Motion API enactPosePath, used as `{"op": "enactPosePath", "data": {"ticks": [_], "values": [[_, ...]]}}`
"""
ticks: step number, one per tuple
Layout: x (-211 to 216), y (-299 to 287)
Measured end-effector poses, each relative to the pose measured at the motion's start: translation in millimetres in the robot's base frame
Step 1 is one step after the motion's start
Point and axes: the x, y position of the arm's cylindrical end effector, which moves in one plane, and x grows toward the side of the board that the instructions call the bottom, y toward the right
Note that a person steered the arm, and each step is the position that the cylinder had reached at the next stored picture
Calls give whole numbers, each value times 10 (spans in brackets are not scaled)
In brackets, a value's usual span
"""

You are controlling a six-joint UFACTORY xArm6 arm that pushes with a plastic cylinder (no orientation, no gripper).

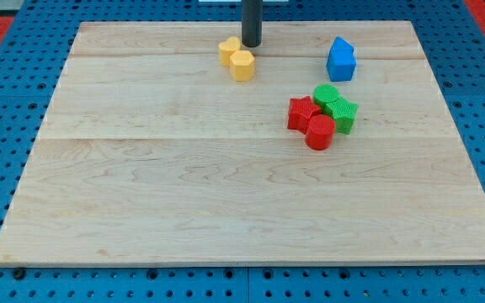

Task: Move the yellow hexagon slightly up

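Camera view: my tip [252, 45] just above-right of the yellow hexagon [242, 65].

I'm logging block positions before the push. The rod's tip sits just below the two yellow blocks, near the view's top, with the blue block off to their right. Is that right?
Not quite. The camera view shows my tip just above and to the right of the two yellow blocks, not below them. The rest holds: they are near the view's top, and the blue block is off to their right.
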Motion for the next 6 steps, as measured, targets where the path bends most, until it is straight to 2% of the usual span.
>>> {"op": "enactPosePath", "data": {"ticks": [1, 3, 4, 6], "values": [[26, 9], [506, 475], [803, 441], [621, 138]]}}
